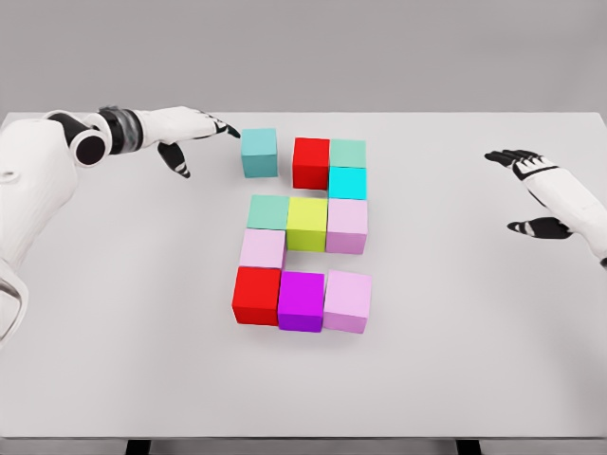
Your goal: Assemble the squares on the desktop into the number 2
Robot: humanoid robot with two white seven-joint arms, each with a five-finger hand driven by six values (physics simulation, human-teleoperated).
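Note:
Coloured cubes stand on the white table (114, 332). A teal cube (259, 153) sits apart at the upper left, a small gap from a red cube (311, 162). Right of the red one are a green cube (348, 153) and a cyan cube (347, 182). The middle row holds a green cube (268, 211), a yellow-green cube (307, 224) and a pink cube (347, 226). Below, a pink cube (262, 248) sits over a bottom row of a red cube (257, 295), a magenta cube (302, 300) and a pink cube (347, 300). My left hand (194, 133) is open, fingertips just left of the teal cube. My right hand (536, 190) hovers open at the right.
The table's far edge runs along the top behind the cubes, and its front edge lies along the bottom of the view. Bare tabletop stretches on both sides of the cube group.

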